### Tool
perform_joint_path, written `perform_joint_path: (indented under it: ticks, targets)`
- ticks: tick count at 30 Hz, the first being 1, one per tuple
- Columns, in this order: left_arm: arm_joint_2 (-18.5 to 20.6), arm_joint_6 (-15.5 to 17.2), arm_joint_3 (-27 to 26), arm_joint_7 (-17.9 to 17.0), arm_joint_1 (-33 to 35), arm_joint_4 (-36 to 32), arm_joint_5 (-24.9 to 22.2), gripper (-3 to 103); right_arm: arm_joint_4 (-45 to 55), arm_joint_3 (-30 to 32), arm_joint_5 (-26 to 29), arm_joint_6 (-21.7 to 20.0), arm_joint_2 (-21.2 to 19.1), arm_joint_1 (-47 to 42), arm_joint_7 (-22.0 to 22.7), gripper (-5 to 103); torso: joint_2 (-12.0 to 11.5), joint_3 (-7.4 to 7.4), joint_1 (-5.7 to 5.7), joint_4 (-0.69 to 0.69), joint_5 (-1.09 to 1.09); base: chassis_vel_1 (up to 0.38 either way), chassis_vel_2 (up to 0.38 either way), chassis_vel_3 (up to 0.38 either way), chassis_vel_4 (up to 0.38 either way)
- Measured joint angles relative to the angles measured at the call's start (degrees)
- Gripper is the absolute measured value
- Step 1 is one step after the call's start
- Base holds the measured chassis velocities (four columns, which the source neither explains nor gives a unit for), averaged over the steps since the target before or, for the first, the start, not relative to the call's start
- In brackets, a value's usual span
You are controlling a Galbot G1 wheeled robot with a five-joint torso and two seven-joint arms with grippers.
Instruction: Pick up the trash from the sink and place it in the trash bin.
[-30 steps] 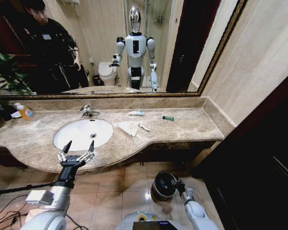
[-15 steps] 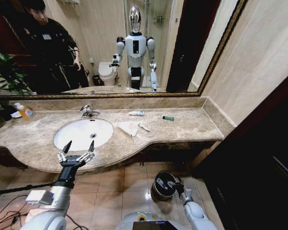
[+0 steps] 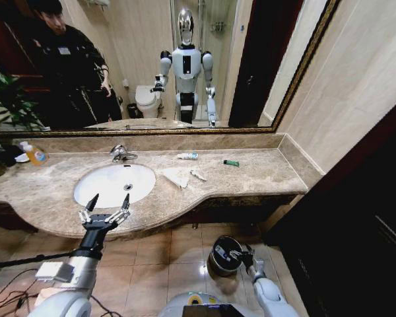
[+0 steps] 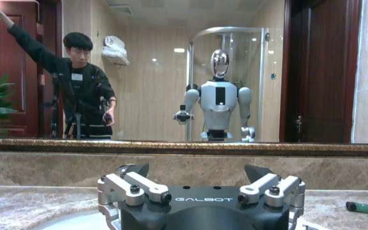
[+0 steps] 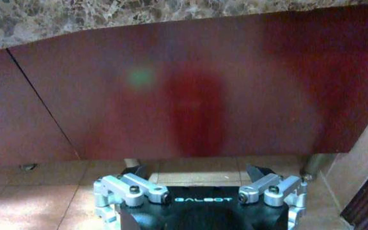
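The sink (image 3: pixel 102 191) is a white oval basin in the marble counter. To its right on the counter lies the trash: a crumpled tissue (image 3: pixel 178 176), a small white-and-blue sachet (image 3: pixel 198 176), a white tube (image 3: pixel 188 156) and a green piece (image 3: pixel 231 162) (image 4: pixel 366 208). My left gripper (image 3: pixel 109 201) (image 4: pixel 197 170) hovers open over the counter's front edge, just before the basin, holding nothing. The trash bin (image 3: pixel 221 257) stands on the floor below the counter. My right gripper (image 3: pixel 241 254) (image 5: pixel 197 170) hangs low beside the bin, open, facing the dark red cabinet front.
A chrome tap (image 3: pixel 122 154) stands behind the basin, and an orange-liquid bottle (image 3: pixel 34 154) sits at the counter's far left beside a plant (image 3: pixel 6 105). A large mirror (image 3: pixel 251 59) backs the counter. A dark wall (image 3: pixel 356 218) closes the right side. Tiled floor (image 3: pixel 158 264) lies below.
My right gripper has shifted slightly toward the bin. The left gripper and the things on the counter have not moved.
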Motion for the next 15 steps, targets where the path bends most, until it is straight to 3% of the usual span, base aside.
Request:
perform_joint_path:
  ticks: [10, 15]
  targets:
    - [0.0, 0.0, 0.0, 0.0, 0.0, 0.0, 0.0, 100, 0.7, 0.0, -0.4, 0.2, -0.2, -0.6, 0.0, 100, 0.0, 0.00, 0.00, 0.00, 0.01, 0.000, 0.000, 0.000, 0.000]
    - [0.0, 0.0, 0.0, 0.0, 0.0, 0.0, 0.0, 100, 5.4, 0.3, 2.0, 0.1, -2.0, -2.7, 0.1, 100, 0.0, 0.00, 0.00, 0.00, 0.00, 0.000, 0.000, 0.000, 0.000]
